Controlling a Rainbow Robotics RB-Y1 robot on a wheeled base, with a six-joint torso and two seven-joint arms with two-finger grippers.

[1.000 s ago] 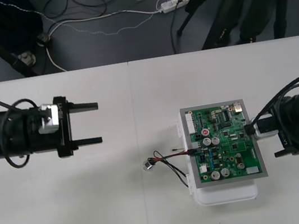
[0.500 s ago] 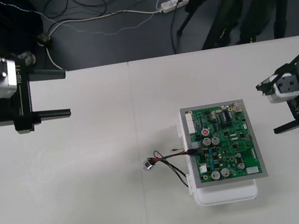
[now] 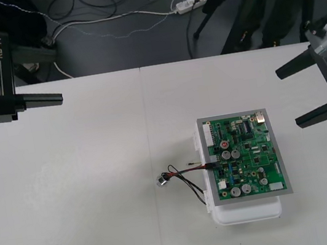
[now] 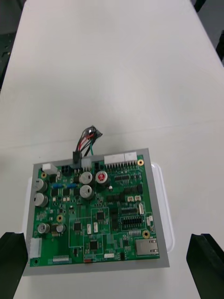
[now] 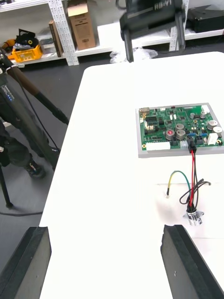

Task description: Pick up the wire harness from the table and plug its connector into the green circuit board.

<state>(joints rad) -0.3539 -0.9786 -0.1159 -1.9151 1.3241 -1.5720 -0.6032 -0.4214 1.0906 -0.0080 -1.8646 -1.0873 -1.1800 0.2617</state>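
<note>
The green circuit board (image 3: 243, 156) rests on its white base (image 3: 246, 214) right of the table's middle. The harness's black plug (image 3: 211, 166) sits in a connector on the board's left edge. Its red, black and green wires (image 3: 185, 180) trail left over the table to the metal socket (image 3: 161, 181). My left gripper (image 3: 59, 74) hangs open at the far left corner, well away from the board. My right gripper (image 3: 287, 97) is open too, off the board's right side. The right wrist view looks down on the board (image 4: 93, 210) and plug (image 4: 76, 156); the left wrist view shows the plug (image 5: 192, 148) and socket (image 5: 192, 217).
The pale table (image 3: 89, 202) has a seam (image 3: 146, 113) running front to back. Cables and a power strip (image 3: 191, 3) lie on the dark floor beyond the far edge, beside tripod legs (image 3: 239, 11). My right gripper (image 5: 151, 23) stands beyond the board in the left wrist view.
Both arms have drawn back and up from the board. The left went to the far left corner, the right left the board's right edge. The harness has stayed put.
</note>
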